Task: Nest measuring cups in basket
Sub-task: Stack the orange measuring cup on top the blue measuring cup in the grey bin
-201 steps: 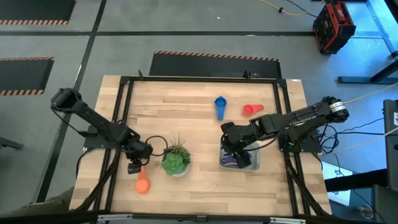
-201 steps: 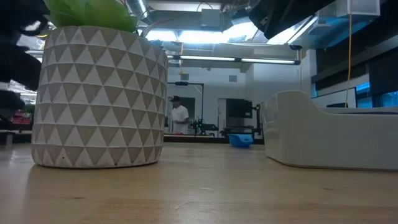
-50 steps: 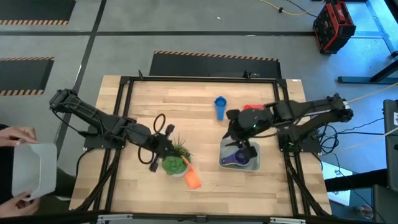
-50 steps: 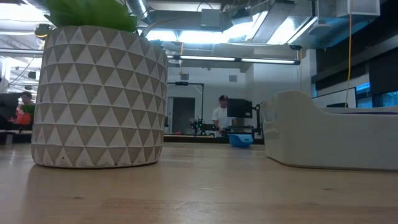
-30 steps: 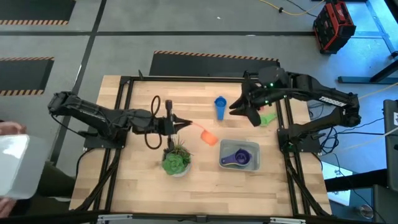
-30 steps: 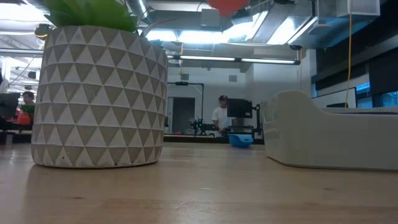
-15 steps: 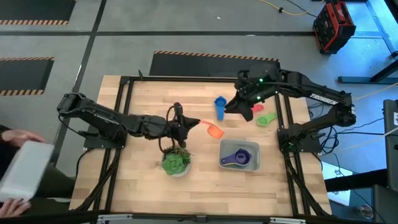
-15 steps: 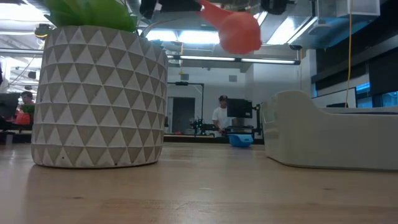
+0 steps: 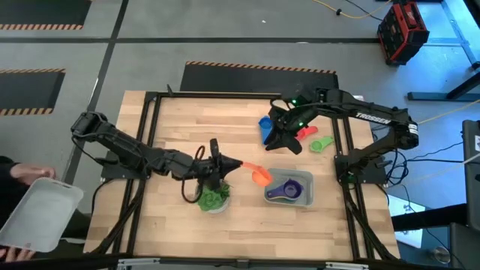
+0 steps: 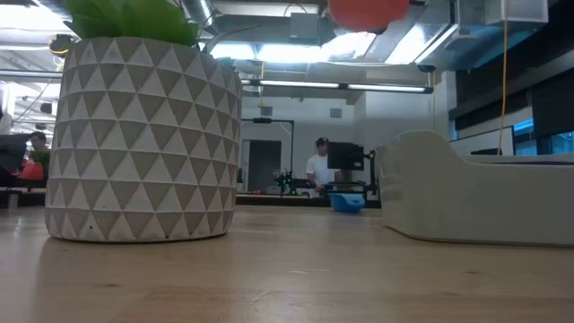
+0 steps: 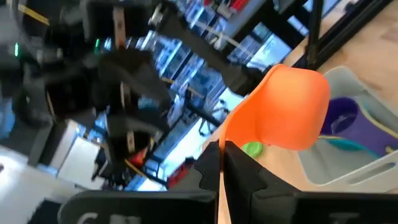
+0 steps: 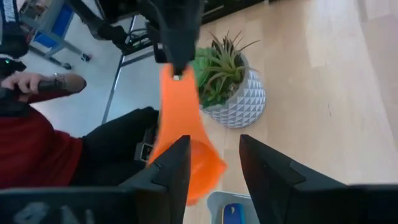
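left gripper [image 9: 227,164] is clamped on the handle of the orange measuring cup [image 9: 260,176], held in the air between the potted plant [image 9: 213,195] and the basket [image 9: 289,188]. the bowl of the cup points toward the basket and sits just short of its near wall.

the basket is on the right half of the table [image 9: 187,127], already holding a purple measuring cup [image 9: 286,190] with something teal under it.

right gripper [image 9: 286,139] hangs above the far side of the table, fingers spread and empty, near the blue measuring cup [image 9: 265,127], the red measuring cup [image 9: 304,133] and the green measuring cup [image 9: 322,144], all lying loose on the wood.

to do this step well: you likely want the orange bowl carried on until it is centred over the purple one, bowl mouth up and level, handle in line with the purple handle. lower before you let go; a drop from height could bounce it out or leave it tilted on the rim. keep your right arm where it is, clear of the basket, until the left is out.

hard to make out: the low view shows only the underside of the orange cup at the top edge and the basket's outer wall, so height over the rim is a guess. whether orange is the right size to nest next cannot be told. the teal piece is mostly hidden. a person holds a white bin [image 9: 41,215] off the table's left edge, partly cut off.
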Controlling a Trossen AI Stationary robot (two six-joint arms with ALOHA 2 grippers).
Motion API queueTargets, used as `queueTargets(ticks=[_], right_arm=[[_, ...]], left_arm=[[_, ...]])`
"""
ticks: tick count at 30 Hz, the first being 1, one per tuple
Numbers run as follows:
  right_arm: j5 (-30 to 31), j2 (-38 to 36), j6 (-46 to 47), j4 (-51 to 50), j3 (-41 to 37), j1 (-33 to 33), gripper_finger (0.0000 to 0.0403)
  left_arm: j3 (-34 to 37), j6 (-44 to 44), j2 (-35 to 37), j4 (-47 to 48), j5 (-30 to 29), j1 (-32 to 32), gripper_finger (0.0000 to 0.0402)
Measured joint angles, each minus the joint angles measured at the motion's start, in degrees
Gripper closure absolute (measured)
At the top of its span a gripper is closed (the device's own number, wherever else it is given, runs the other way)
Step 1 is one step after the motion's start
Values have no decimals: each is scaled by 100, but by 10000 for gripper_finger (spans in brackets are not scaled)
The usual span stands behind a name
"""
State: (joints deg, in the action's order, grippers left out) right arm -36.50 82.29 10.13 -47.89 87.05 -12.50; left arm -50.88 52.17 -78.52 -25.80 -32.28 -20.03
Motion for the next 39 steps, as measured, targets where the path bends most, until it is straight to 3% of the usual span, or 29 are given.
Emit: queueTargets(ticks=[5, 13, 21, 39], right_arm=[[-23, 155, -13, -3, 0, 106, 260], [-158, 344, -125, -3, -4, 628, 260], [99, 543, -760, 5, -7, 1219, 260], [234, 1187, -763, 358, -7, 1699, 260]], left_arm=[[1, 287, 0, -158, -52, -270, 401], [1, 609, 0, -206, -597, -714, 401], [1, 696, 0, -272, -604, -997, 401], [1, 903, 0, -602, -316, -1207, 401]])
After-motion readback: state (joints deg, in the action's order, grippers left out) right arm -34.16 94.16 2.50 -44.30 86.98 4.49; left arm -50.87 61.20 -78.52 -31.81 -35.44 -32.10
